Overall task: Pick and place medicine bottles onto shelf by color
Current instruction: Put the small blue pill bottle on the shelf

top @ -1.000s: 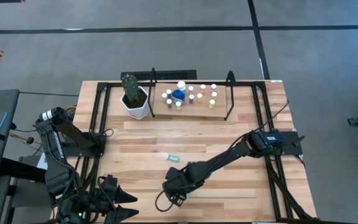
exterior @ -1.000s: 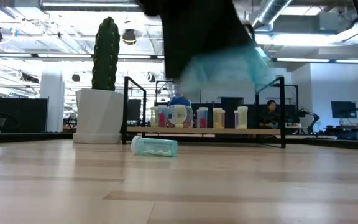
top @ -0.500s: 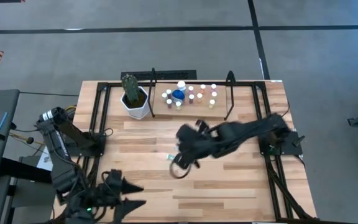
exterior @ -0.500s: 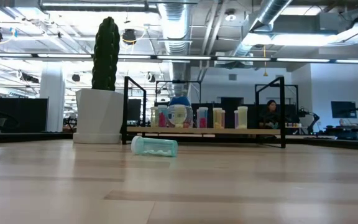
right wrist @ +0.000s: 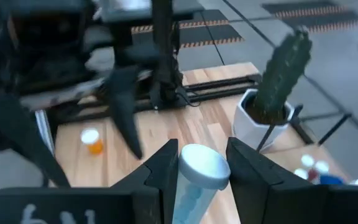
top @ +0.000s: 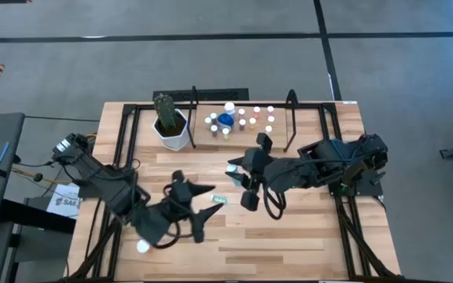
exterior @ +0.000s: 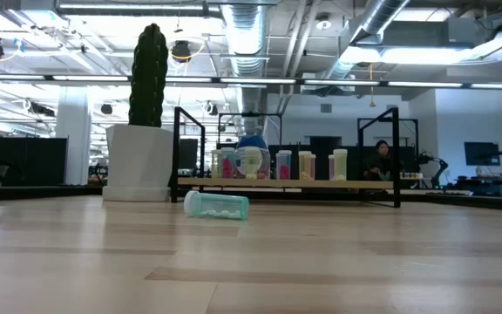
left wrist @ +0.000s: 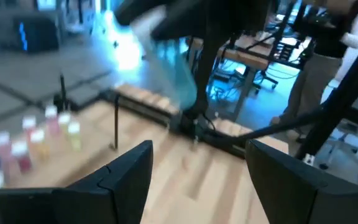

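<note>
- Dark arms both reach over the wooden table in the high view: the left gripper, fingers spread, is held high above the planks, where a teal bottle lies; the right gripper hangs between that bottle and the shelf, where over a dozen small bottles stand.
- Low view: one teal bottle lies on its side before the shelf, beside the cactus pot.
- Left wrist view: both fingers stand apart, empty.
- Right wrist view: the gripper is clamped on a white-capped teal bottle; one orange bottle stands on the table.
</note>
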`<action>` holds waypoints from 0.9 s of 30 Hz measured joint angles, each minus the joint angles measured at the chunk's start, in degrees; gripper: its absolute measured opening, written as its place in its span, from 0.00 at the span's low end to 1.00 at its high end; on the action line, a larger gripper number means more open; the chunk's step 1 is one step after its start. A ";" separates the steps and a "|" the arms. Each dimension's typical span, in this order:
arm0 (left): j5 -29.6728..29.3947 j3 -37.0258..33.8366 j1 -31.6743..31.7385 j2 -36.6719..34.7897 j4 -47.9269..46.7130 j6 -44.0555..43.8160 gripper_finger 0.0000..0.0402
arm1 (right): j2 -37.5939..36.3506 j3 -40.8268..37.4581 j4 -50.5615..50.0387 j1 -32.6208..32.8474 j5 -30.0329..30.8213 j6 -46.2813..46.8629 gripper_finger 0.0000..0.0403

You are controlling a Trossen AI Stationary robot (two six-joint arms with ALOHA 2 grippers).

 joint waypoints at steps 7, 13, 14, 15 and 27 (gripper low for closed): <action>8.79 -0.02 5.83 0.76 17.06 23.09 0.60 | -0.78 -0.03 4.33 0.54 1.14 -12.89 0.35; 8.51 -0.02 10.35 0.73 26.02 35.26 0.60 | -2.89 0.02 11.42 -1.31 1.89 -23.76 0.35; 9.10 -0.02 11.21 0.71 27.37 37.04 0.60 | -3.26 0.03 12.43 -1.94 1.88 -25.06 0.35; 9.80 -0.02 12.09 0.71 28.47 38.67 0.60 | -3.59 0.03 13.13 -2.41 1.72 -26.03 0.35; 12.70 -0.04 18.19 -0.12 36.72 43.81 0.60 | -8.01 0.03 13.00 -11.01 0.93 -27.85 0.34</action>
